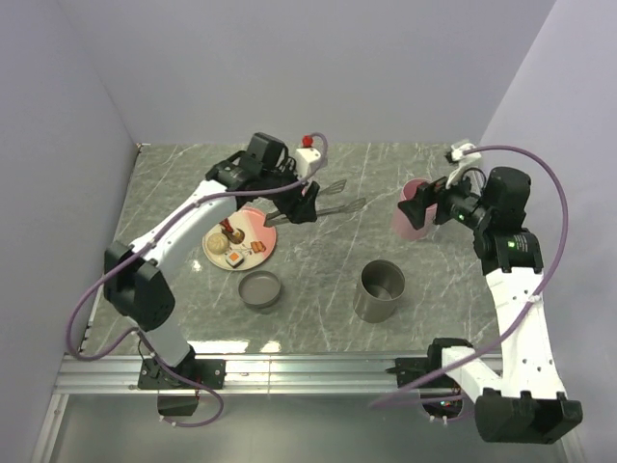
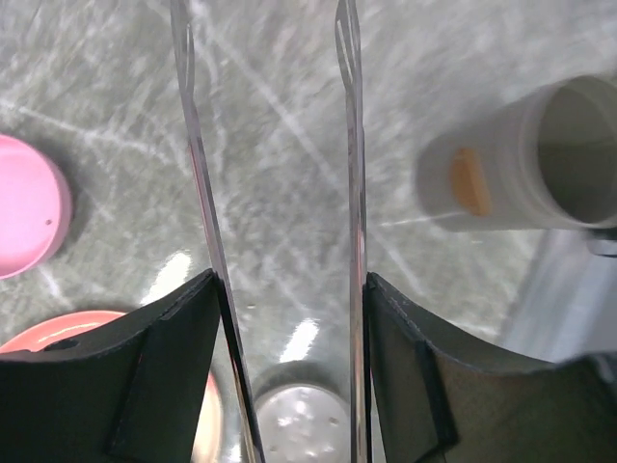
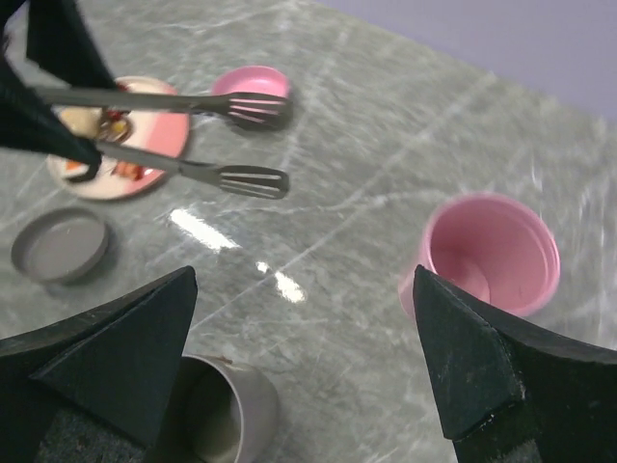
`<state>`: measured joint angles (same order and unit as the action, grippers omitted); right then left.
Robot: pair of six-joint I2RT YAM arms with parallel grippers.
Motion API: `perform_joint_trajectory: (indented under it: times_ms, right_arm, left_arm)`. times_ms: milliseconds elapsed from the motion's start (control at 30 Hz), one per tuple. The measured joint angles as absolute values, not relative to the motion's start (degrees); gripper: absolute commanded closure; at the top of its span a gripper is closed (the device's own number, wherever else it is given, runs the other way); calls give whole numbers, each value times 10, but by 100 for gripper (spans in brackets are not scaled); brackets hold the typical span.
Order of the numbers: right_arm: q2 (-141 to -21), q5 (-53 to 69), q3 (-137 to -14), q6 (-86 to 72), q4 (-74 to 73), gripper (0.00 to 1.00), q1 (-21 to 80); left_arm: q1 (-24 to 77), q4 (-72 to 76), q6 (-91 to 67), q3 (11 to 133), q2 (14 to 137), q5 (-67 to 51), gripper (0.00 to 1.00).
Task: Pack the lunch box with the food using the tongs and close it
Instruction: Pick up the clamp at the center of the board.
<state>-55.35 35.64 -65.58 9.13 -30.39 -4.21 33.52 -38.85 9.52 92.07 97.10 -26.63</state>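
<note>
- My L gripper [image 1: 299,208] clamps tongs [image 2: 352,193]; tips apart, empty.
- Food [image 1: 232,243] on plate [image 1: 264,231], beside wrist, not under tips.
- Swing tips over plate, straddle one pc, squeeze slow.
- R gripper [image 3: 304,299] wide, empty.

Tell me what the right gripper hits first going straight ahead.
Right gripper likely meets bare tabletop between the tongs and the pink cup; depth is unclear, the cup rim may come first.

Lit bright and even from overhead; shadows soft, short. White glare patches on polished surface [image 3: 386,145] just ahead of right hand [image 3: 304,278] and between fingers [image 2: 154,376] of left hand [image 2: 289,282]. Smeared blur right of left hand; fingers dark, unfocused.
</note>
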Motion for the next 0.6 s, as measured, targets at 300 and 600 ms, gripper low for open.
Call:
perform_joint_trajectory:
  times_ms: [300,600]
  right_arm:
    - [-533,337,-672,285,-310,0,131]
    - [-480,255,-643,451,-268,0,385]
  left_arm:
    - [283,-409,37,897,889,-404,38]
    - [268,-429,21,883,875,-446,38]
